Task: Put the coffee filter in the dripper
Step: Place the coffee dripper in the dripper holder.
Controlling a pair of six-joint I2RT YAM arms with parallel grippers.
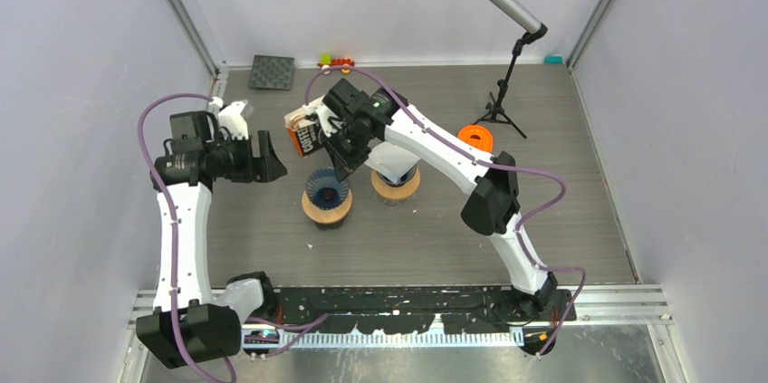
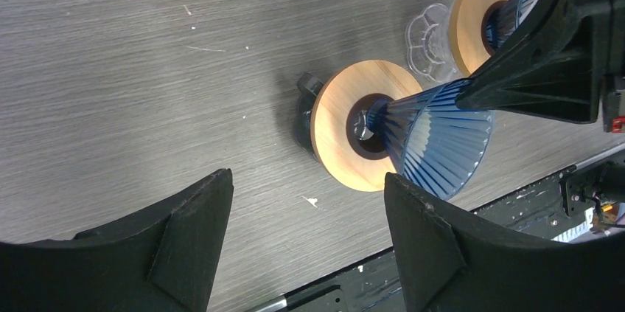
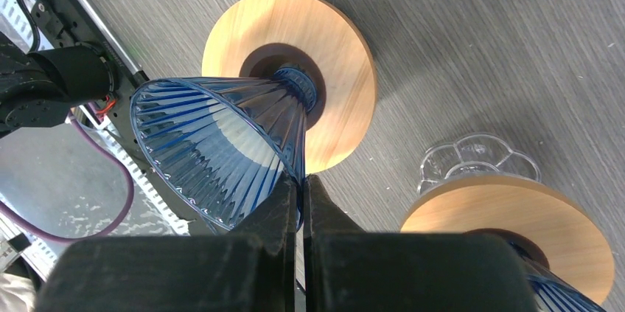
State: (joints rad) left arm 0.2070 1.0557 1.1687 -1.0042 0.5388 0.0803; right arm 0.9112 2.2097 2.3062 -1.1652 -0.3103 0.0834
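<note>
A blue ribbed dripper (image 1: 326,186) stands on a round wooden base (image 1: 327,209) mid-table. My right gripper (image 1: 344,162) is shut on its rim; in the right wrist view the jaws (image 3: 302,178) pinch the blue rim (image 3: 221,150). A second dripper on a wooden base (image 1: 396,186) stands just to the right, with a white paper shape, apparently the coffee filter (image 1: 395,159), in it. My left gripper (image 1: 270,159) is open and empty, left of the blue dripper; its wrist view (image 2: 306,179) shows the dripper (image 2: 435,142) beyond the fingers.
An orange filter box (image 1: 303,136) is behind the drippers, under the right arm. An orange tape roll (image 1: 475,136) and a microphone stand (image 1: 501,111) are at the right rear. A black mat (image 1: 272,72) and small coloured blocks (image 1: 337,61) are by the back wall.
</note>
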